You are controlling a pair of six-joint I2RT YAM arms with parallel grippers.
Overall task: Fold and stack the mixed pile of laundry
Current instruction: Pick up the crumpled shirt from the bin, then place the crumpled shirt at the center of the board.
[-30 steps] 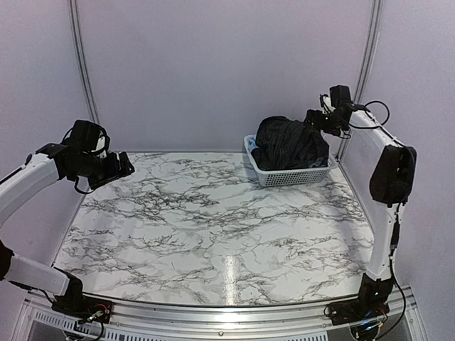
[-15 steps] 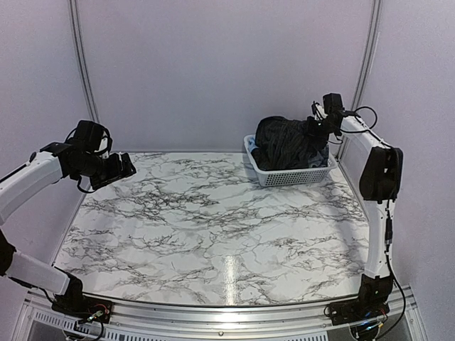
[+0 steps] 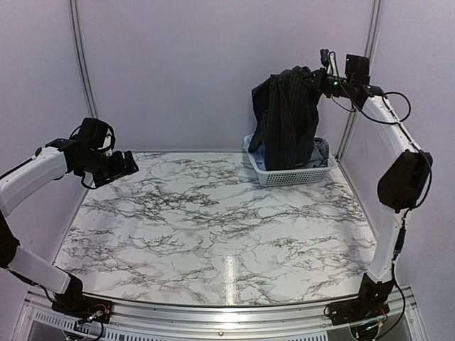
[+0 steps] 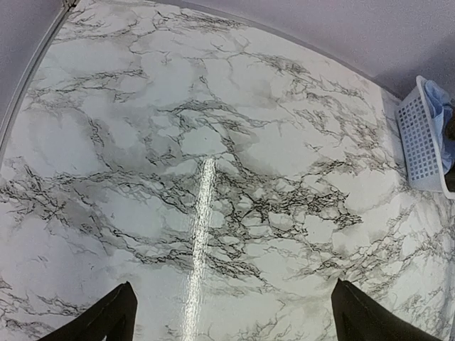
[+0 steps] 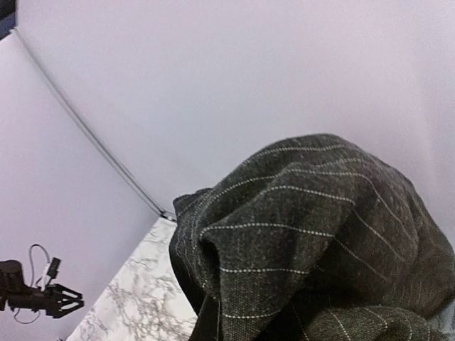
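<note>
Pale lilac walls close in a marble-patterned table [image 3: 213,227], and your work all sits at about 1 o'clock, where the white lattice basket [image 3: 288,176] stands near the back wall. Your right pincer [image 3: 318,72] is closed tight on a bunch of the black pinstriped shirt [image 3: 288,117]. The shirt hangs from it in a long dark drape above the basket. Its lower edge looks to reach down to or into the basket, but you cannot tell whether it hangs clear of the rim. Blue pieces show in the basket on both sides of the shirt, and the rest of the pile is hidden. Your left pincer [image 3: 126,165] hovers at 9 o'clock with its jaws spread wide, holding nothing, well apart from the cloth.

Watch three things:

- **Snagging:** If the hem is tangled with the garments below or caught on the lattice, pulling toward the table could tip or drag the basket, or haul a second piece out with it.
- **Slipping:** As far as can be seen, the hold is a pinch on gathered fabric, not on a seam or collar, so the shirt's own weight could slide it free mid-swing.
- **Blocked view:** The right wrist view is partly covered by pinstripe, so you would be placing half blind. Lean on the overhead view.
</note>
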